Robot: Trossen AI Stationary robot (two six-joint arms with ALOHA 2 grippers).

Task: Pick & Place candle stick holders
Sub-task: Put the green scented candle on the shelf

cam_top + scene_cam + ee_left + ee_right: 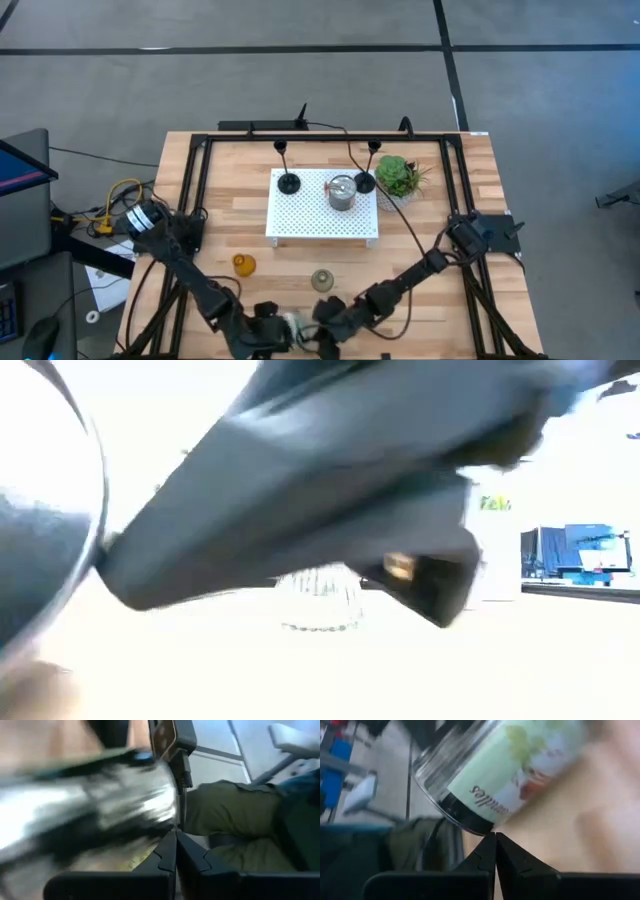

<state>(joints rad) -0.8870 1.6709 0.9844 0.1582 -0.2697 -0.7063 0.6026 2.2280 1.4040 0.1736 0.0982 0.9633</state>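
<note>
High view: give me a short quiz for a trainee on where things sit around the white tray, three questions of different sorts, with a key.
1. True or false: the amber holder stands on the white tray.
2. Fill in: the potted plant stands on the table just off the tray's ___ side, by the robot's own sides.
3. What stands on the tray between the two black holders? A) amber holder B) silver cup C) potted plant

Key: 1 false, it is on the bare table; 2 right; 3 B.
</note>
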